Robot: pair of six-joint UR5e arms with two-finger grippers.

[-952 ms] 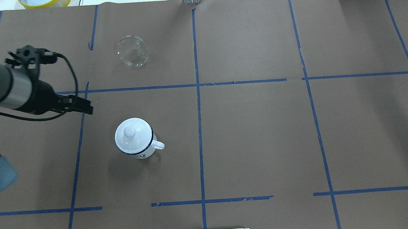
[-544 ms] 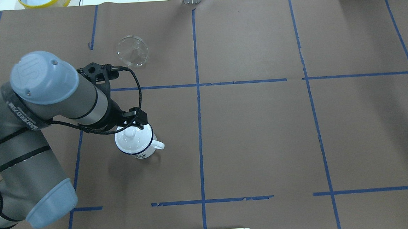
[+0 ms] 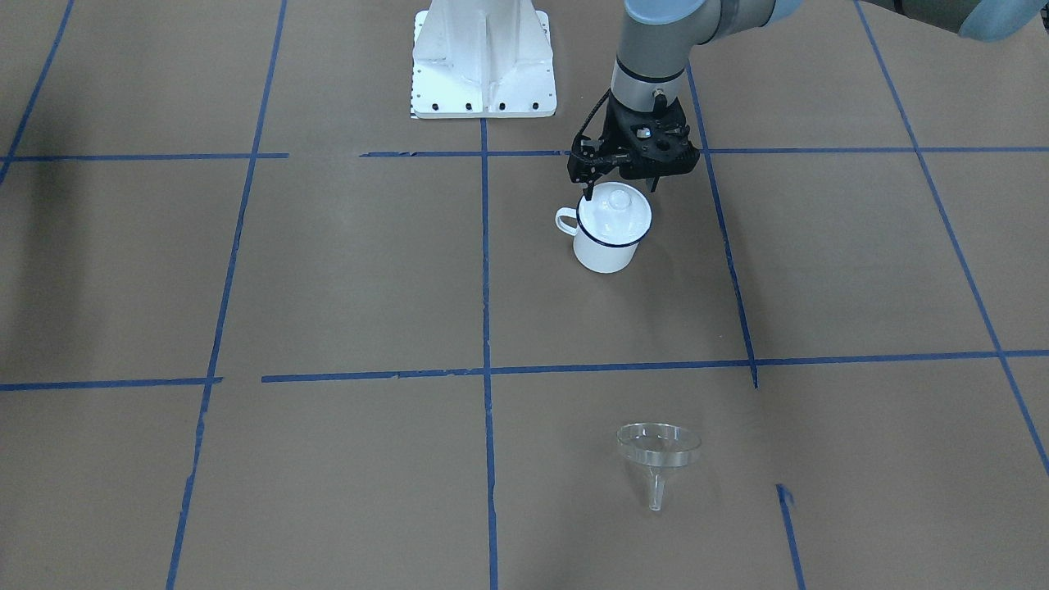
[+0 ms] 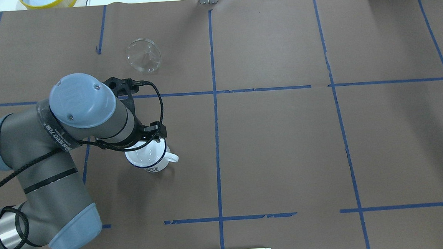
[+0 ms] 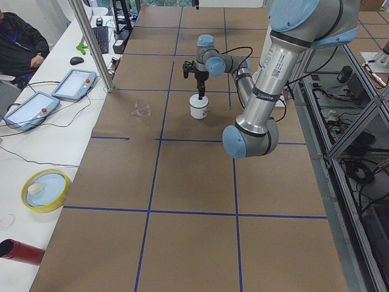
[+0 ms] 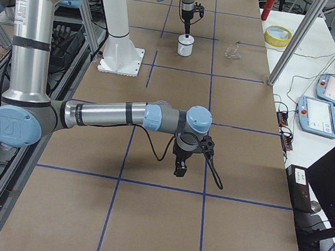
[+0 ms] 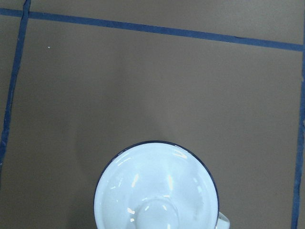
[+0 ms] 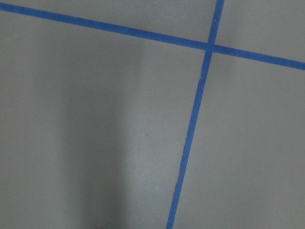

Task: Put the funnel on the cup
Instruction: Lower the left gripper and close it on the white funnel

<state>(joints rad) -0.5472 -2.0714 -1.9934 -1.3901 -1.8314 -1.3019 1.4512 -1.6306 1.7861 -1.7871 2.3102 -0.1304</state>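
Note:
The cup (image 3: 605, 248) is a white mug with a dark blue rim, and a round white knobbed lid (image 3: 615, 211) sits on it. It also shows in the overhead view (image 4: 151, 162) and the left wrist view (image 7: 156, 188). My left gripper (image 3: 620, 187) hangs open just above the lid, its fingers either side of the knob and not touching. The clear funnel (image 3: 658, 448) lies on its side, far from the cup and untouched, also seen in the overhead view (image 4: 144, 55). My right gripper (image 6: 179, 169) hovers over bare table far away; I cannot tell if it is open or shut.
The robot's white base plate (image 3: 483, 65) stands close behind the cup. A yellow-rimmed bowl (image 4: 48, 0) sits beyond the far table edge. Tablets (image 5: 74, 83) and a seated operator (image 5: 21, 42) are at the side bench. Blue tape lines grid the brown table.
My left arm has swung in from the left and now has its gripper above the lidded cup. The cup, lid and funnel have not moved.

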